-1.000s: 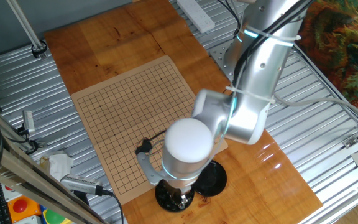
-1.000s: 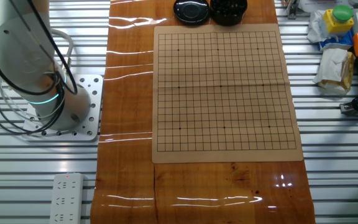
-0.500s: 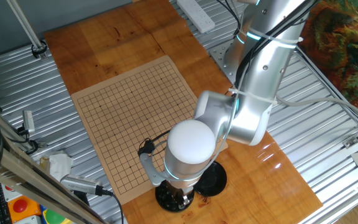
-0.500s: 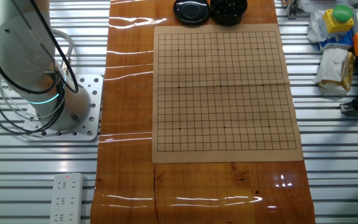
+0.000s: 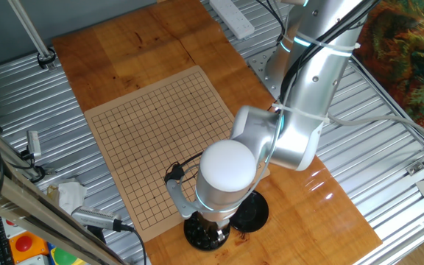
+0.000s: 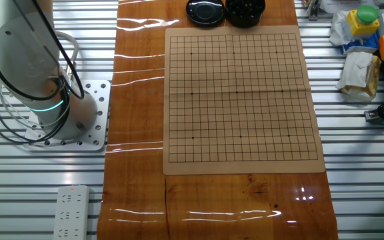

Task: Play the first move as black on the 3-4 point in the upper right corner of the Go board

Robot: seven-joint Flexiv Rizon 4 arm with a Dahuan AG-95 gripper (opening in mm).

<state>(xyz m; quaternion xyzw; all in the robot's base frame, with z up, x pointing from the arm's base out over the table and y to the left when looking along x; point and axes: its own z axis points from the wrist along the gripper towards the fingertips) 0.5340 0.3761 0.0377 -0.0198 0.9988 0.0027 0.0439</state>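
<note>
No stone lies on the board [image 6: 239, 97], and the hand's [image 5: 213, 234] grip over the bowl [image 5: 206, 234] cannot be told.

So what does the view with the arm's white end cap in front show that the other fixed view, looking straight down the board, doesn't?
Only the first shows the arm's wrist hanging over the bowl of black stones, hiding the gripper.

Only the second shows the board unobstructed, with no stone on it, and the arm's base plate.

Both share the board, the round black lid, the stone bowl and the power strip.
</note>
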